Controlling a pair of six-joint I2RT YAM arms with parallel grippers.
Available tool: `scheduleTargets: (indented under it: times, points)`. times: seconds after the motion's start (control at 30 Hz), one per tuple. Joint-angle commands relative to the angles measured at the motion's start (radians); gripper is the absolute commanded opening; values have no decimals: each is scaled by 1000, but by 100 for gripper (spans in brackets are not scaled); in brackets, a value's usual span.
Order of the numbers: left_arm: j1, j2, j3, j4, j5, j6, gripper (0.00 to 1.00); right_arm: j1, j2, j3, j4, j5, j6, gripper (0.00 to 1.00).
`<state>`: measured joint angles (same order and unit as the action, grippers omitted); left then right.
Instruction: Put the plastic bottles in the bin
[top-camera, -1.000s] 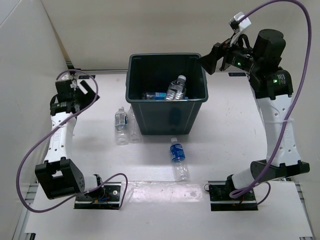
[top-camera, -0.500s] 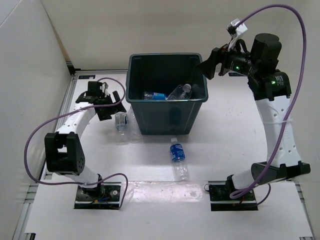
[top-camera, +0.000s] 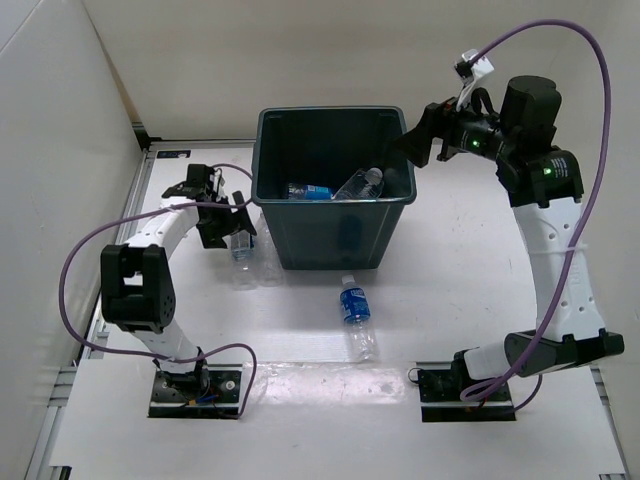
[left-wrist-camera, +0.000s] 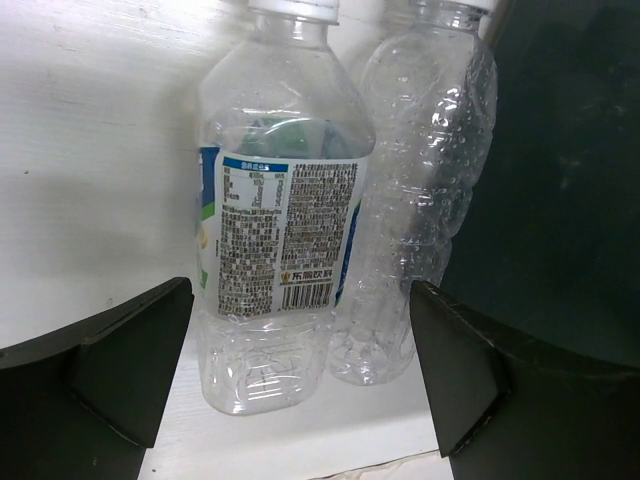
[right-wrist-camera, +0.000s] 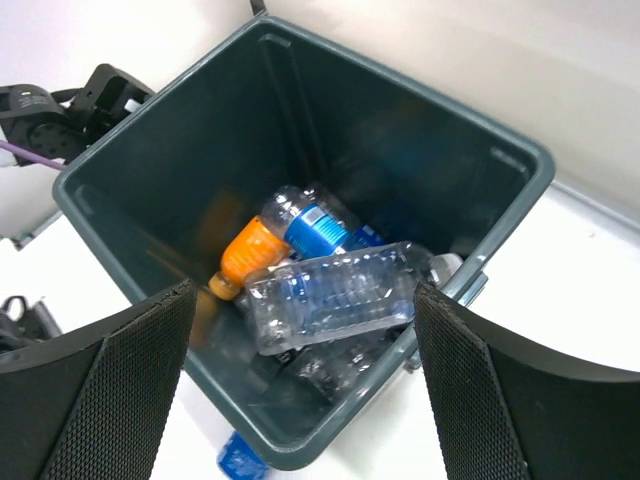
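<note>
- left gripper (left-wrist-camera: 300, 330) stands with jaws spread wide, nothing clamped; the wrist view frames two bottles lying between its fingers, neither finger touching them.
- right gripper (right-wrist-camera: 305, 300) hangs wide open and holds nothing, above the far right corner of the bin (top-camera: 330, 235).
- a white-capped bottle with a printed label (left-wrist-camera: 280, 240) lies on the table (top-camera: 450, 260) to the left of the bin.
- a bare clear bottle (left-wrist-camera: 420, 200) lies alongside it, touching or nearly so, just beside the bin's dark outer wall.
- a blue-labelled bottle (top-camera: 355, 310) lies alone on the table in front of the bin, well apart from both grippers.
- inside the bin, a clear ribbed bottle (right-wrist-camera: 330, 295) lies across the top of the pile.
- beneath it lies a blue-labelled bottle in the bin (right-wrist-camera: 315, 225), with an orange bottle (right-wrist-camera: 250, 255) just beside.
- the bin stands upright at the far middle of the table, between the two arms.
</note>
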<state>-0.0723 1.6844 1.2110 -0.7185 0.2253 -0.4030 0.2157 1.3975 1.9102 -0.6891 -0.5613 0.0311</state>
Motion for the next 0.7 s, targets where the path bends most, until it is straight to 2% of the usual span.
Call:
scheduleTargets:
  times: [0.0,0.13,0.3,0.47,0.57,0.6,0.67]
  points:
    - [-1,0,50,-30,-26,-2,100,-4,-26,-13,5,-23,62,90]
    - [-3,21,48,-25,-3,3,100,-4,-28,-19,0,-23,90,90]
    - [-1,72,76,-41,16,15,100,-33,-61,-59,32,73,154,90]
    - [-1,116,79,-41,25,10,100,-142,-75,-106,68,32,277,90]
    - [-3,139,87,-59,22,1,93,-174,-66,-103,53,18,291,90]
    - [-4,155,93,-74,13,1,86,-176,-68,-102,51,17,294,90]
    - [0,159,107,-108,-13,0,78,-183,-63,-114,53,18,308,90]
